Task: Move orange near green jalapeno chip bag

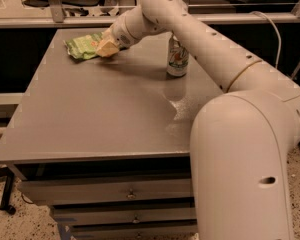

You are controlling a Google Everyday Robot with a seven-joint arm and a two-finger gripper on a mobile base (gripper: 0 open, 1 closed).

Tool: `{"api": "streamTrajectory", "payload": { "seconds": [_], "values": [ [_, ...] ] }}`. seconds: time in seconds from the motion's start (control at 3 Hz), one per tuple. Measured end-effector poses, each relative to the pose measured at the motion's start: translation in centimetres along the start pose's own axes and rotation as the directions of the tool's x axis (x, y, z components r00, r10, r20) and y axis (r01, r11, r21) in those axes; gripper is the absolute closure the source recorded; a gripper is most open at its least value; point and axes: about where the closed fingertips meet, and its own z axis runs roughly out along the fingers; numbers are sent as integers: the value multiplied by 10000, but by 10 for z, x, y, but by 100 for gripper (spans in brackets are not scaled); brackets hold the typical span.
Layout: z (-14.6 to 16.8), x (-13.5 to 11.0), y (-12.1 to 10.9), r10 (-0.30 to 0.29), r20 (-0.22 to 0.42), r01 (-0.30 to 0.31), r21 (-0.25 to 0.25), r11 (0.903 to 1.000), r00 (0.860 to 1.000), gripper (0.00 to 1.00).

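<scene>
The green jalapeno chip bag [81, 45] lies flat at the far left of the table [90, 114]. My gripper [106, 47] is low over the table, touching the bag's right edge, and the arm reaches to it from the right. The orange does not show as a separate thing. It may be hidden inside the gripper's pale tip.
A green-and-white soda can [177, 57] stands upright at the far right of the table, just under my forearm. My arm's large base [245, 169] covers the near right corner. Drawers [130, 194] sit below the front edge. A glass railing runs behind the table.
</scene>
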Motion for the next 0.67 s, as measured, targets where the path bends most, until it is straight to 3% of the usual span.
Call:
{"api": "streamTrajectory", "payload": {
  "seconds": [0.33, 0.67],
  "values": [
    [2, 3, 2, 79, 5, -78, -31, 10000, 10000, 0],
    [0, 4, 4, 148, 70, -148, -4, 9999, 9999, 0]
  ]
}}
